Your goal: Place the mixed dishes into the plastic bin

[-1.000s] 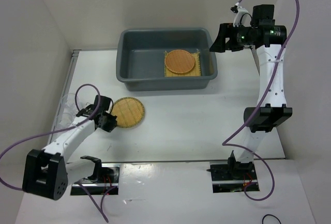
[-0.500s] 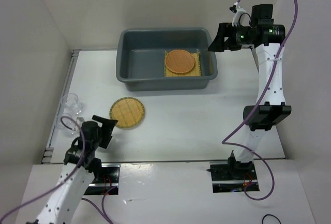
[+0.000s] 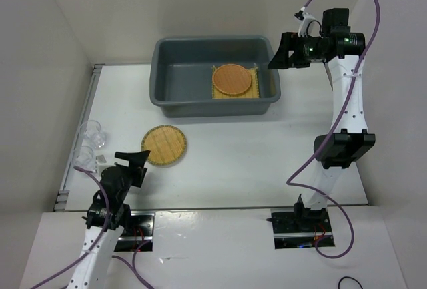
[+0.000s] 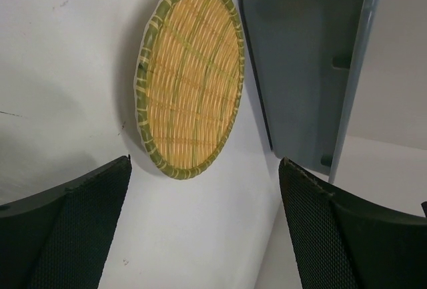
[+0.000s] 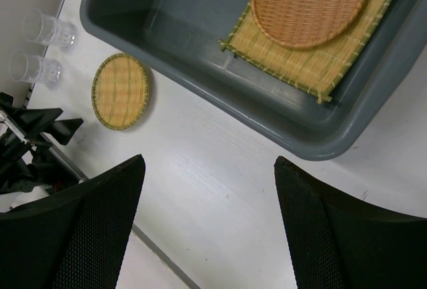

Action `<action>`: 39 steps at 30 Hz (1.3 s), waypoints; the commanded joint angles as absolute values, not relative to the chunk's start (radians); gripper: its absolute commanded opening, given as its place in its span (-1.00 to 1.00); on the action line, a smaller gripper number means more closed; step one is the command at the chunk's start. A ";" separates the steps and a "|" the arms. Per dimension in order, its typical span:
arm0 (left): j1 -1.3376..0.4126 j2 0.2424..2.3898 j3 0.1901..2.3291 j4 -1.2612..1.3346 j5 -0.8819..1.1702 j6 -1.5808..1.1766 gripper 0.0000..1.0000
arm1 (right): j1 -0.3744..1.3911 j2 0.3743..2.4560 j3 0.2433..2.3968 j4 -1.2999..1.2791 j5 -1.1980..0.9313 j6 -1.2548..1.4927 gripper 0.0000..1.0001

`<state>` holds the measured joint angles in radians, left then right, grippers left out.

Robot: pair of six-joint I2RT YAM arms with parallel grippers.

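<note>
The plastic bin point(image 3: 212, 107) stands at the back of the table. Inside it a square yellow woven mat point(image 3: 259, 90) lies at the right end with a round orange disc point(image 3: 232, 79) on top. A second round disc point(image 3: 164, 145), tan with a green rim, lies flat on the table in front of the bin. Two clear cups point(image 3: 91, 131) point(image 3: 85, 156) stand at the left edge. My left gripper point(image 3: 139, 164) hovers open and empty just near-left of the tan disc point(image 4: 190, 75). High over the bin's right end, my right gripper point(image 3: 277, 50) is open and empty.
White walls close in the table on the left, back and right. A metal strip point(image 3: 83, 125) runs along the table's left edge beside the cups point(image 5: 47, 29). In the right wrist view the bin wall point(image 5: 220, 95) and white tabletop lie below the gripper point(image 5: 210, 222).
My left gripper is still just near-left of the tan disc, and its jaws have gone from shut to open. The disc lies where it was. The right arm barely moved.
</note>
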<state>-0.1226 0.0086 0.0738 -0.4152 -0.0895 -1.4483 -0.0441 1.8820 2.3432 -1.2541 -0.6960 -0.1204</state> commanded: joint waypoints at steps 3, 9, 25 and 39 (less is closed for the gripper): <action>-0.109 0.069 0.017 -0.322 -0.080 -1.467 0.91 | -0.051 1.830 2.318 -1.247 -0.692 -0.107 0.66; -0.109 0.378 0.109 -0.242 -0.071 -1.428 0.91 | -0.051 1.812 2.283 -1.247 -0.673 -0.107 0.66; -0.100 0.813 0.195 0.006 -0.054 -1.408 0.98 | -0.051 1.792 2.273 -1.247 -0.664 -0.107 0.66; -0.100 1.040 0.281 0.070 0.026 -1.347 0.93 | -0.051 1.810 2.292 -1.238 -0.664 -0.107 0.66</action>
<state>-0.1059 0.9966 0.2745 0.0399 0.0067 -1.3643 -0.0441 1.8400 2.2700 -1.2537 -0.6655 -0.1165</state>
